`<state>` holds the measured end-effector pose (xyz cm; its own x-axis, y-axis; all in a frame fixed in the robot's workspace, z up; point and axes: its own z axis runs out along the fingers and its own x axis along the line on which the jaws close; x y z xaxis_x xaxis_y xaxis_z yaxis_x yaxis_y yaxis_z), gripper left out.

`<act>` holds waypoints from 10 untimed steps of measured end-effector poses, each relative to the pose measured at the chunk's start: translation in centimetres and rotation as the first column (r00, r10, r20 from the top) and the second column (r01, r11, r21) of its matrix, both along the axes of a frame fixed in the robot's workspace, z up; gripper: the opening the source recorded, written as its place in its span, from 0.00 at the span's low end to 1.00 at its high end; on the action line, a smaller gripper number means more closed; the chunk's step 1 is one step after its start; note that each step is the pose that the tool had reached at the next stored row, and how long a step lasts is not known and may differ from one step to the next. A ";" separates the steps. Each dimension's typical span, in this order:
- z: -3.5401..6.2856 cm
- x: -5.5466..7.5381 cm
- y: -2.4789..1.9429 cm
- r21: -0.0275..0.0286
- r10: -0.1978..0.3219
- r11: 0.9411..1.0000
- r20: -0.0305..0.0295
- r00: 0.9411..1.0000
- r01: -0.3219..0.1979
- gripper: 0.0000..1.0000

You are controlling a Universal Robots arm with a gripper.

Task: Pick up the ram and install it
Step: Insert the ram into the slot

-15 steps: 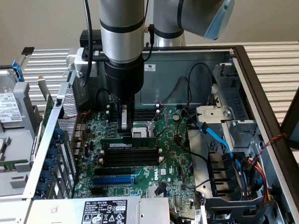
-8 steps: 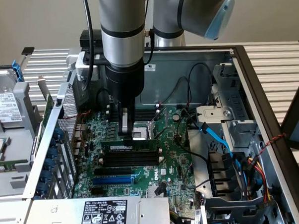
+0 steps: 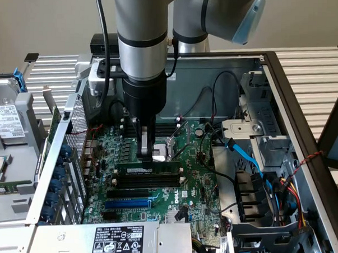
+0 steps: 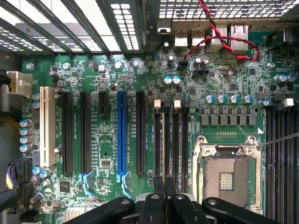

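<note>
The ram [image 3: 150,171], a long dark-green stick with a white label strip, stands on edge in one of the black memory slots in the middle of the motherboard [image 3: 197,186]. My gripper [image 3: 147,155] comes straight down onto its top edge near the middle, fingers drawn together on the stick. In the wrist view the dark fingers [image 4: 159,198] meet over the row of memory slots [image 4: 176,135], and the stick itself is partly hidden under them.
A blue expansion slot [image 3: 129,204] [image 4: 122,135] runs beside the memory slots, and the open CPU socket [image 4: 227,175] lies on their other side. Blue and black cables [image 3: 246,155] and a drive cage [image 3: 258,136] crowd the exterior view's right. The power supply [image 3: 119,240] sits at the front.
</note>
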<state>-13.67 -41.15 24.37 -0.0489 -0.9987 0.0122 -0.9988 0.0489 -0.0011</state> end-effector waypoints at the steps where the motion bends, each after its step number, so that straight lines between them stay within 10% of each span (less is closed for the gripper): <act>1: 0.00 0.0 0.00 0.000 0.000 1.000 0.000 1.000 0.000 0.12; 10: -0.20 0.0 -0.28 0.000 0.000 1.000 0.000 1.000 0.000 0.12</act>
<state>-13.67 -41.43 24.17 -0.0491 -0.9987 0.0123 -0.9988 0.0491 -0.0011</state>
